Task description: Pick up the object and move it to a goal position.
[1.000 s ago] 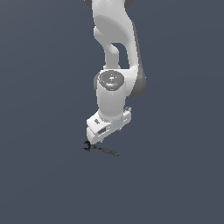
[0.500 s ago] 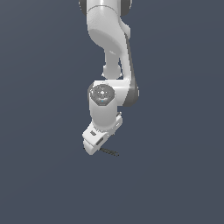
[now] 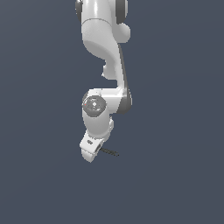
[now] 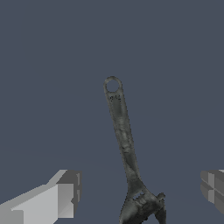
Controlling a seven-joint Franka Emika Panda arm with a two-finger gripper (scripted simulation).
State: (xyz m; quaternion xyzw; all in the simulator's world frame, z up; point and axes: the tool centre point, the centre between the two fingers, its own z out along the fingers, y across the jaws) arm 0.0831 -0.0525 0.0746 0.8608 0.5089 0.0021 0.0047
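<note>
The object, a thin dark grey wrench (image 4: 124, 140), lies flat on the dark floor. Its ringed handle end points away from the hand, and its jawed head sits between my fingers. My gripper (image 4: 140, 190) is open: one pale fingertip (image 4: 65, 194) and the other (image 4: 213, 187) stand wide apart on either side of the head, touching nothing. In the exterior view the white hand (image 3: 91, 150) is tilted low over the floor. Only the wrench's handle (image 3: 110, 152) pokes out toward that view's right. The fingertips are hidden there.
The white arm (image 3: 105, 52) rises steeply from the hand to the frame's upper edge. A plain dark blue-grey floor (image 3: 175, 175) surrounds it, with no other object in view.
The hand has come down and slightly toward the exterior view's left, now covering the wrench's head. The wrench has stayed where it lay.
</note>
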